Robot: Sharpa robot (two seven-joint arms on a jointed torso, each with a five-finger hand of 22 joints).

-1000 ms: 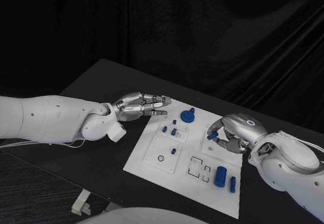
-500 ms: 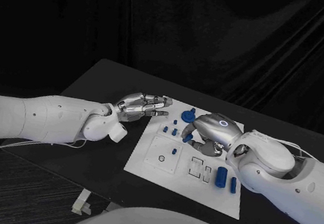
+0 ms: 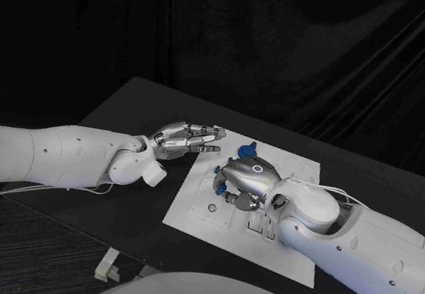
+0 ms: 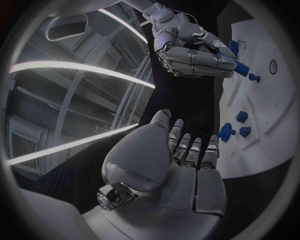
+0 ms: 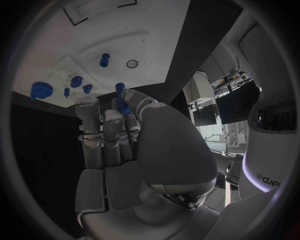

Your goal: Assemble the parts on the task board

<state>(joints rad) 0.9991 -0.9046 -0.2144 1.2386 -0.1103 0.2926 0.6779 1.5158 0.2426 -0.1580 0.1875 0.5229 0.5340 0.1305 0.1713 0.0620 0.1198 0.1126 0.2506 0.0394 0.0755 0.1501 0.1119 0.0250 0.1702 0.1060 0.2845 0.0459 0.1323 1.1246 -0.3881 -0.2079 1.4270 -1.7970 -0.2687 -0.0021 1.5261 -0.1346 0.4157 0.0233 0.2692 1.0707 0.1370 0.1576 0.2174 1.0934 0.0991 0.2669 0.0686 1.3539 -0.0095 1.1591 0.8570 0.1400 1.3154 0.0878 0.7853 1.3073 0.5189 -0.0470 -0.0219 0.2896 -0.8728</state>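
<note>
The white task board (image 3: 248, 250) lies mid-table. My right hand (image 3: 242, 182) hovers over its left middle, pinching a small blue peg (image 5: 120, 101) between thumb and finger; the same peg (image 4: 241, 69) shows in the left wrist view, under the right hand (image 4: 194, 52). Below it the board (image 5: 156, 30) carries a standing blue peg (image 5: 104, 60) and a black ring (image 5: 132, 64). A round blue knob (image 3: 247, 151) stands at the far edge. My left hand (image 3: 186, 139) stays at the board's far left corner, fingers apart and holding nothing.
Small blue pieces (image 5: 76, 81) lie beside the knob (image 5: 41, 90) near the left hand (image 4: 181, 150). The black ring (image 3: 209, 208) sits in a raised square on the board's left side. My right forearm (image 3: 371, 248) covers the board's right part.
My right hand has travelled left across the board, from its right side to its left middle, with the blue peg in its fingers. The left hand has stayed where it was.
</note>
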